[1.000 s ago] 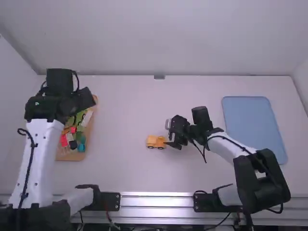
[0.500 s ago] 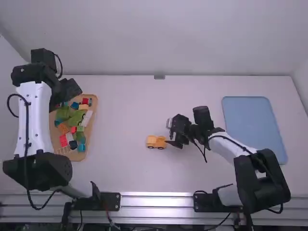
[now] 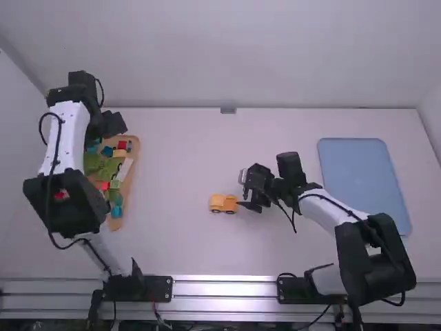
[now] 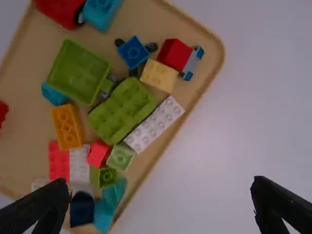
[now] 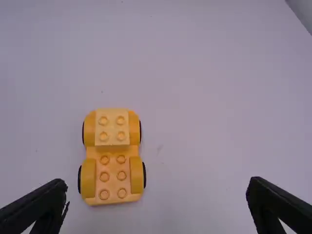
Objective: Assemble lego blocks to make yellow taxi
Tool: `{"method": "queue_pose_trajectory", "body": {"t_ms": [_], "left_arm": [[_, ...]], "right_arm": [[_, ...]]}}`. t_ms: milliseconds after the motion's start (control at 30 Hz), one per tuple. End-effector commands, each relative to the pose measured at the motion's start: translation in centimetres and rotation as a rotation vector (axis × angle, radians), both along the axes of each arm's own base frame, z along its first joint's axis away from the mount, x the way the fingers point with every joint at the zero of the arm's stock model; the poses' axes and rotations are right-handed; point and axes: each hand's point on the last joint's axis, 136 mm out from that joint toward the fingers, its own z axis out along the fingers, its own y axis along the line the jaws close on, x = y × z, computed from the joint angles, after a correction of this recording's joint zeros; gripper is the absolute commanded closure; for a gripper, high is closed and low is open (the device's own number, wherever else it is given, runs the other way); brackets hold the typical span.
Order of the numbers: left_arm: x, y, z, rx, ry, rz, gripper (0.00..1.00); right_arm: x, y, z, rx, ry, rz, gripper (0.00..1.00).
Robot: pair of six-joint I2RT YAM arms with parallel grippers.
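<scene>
Near the middle of the white table (image 3: 179, 165) we see the yellow toy-brick car with black wheels (image 3: 222, 203), our right gripper (image 3: 242, 191) just beside it, fingers spread wide. Farther left, our left gripper (image 3: 114, 124) hangs near the tan tray of mixed coloured bricks (image 4: 209, 53), its fingers also parted.

The toy car (image 5: 117, 151) is yellow-orange with black wheels and a paler yellow block (image 5: 112, 127). The long studded brick (image 4: 153, 124) is white, the open-topped block (image 4: 78, 72) lime green, the tray (image 3: 332, 172) tan.
</scene>
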Motion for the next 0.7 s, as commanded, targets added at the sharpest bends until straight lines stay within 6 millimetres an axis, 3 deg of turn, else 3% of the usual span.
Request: {"method": "queue_pose_trajectory", "body": {"t_ms": [0,133,333,400,533,667], "left_arm": [[1.2,1.0,0.6,0.034,-0.021,-0.069,0.01],[2.9,3.5,0.3,0.068,-0.053,-0.097,0.01],[3.3,5.1,-0.4,-0.036,-0.098,-0.165,0.01],[3.7,6.7,-1.2,-0.049,-0.108,-0.150,0.01],[4.2,7.6,-2.9,-0.040,-0.085,-0.221,0.01],[5.3,7.1,-3.6,-0.007,-0.082,-0.347,0.01]], "right_arm": [[0.3,-0.1,0.9,0.012,-0.017,-0.005,0.01],[0.3,-0.1,0.8,0.017,0.008,-0.026,0.01],[-0.2,0.3,0.7,0.014,0.019,-0.010,0.01],[-0.2,0.3,0.7,0.017,0.020,-0.009,0.01],[-0.2,0.3,0.7,0.017,0.020,-0.009,0.01],[-0.2,0.3,0.7,0.016,0.019,-0.010,0.01]]}}
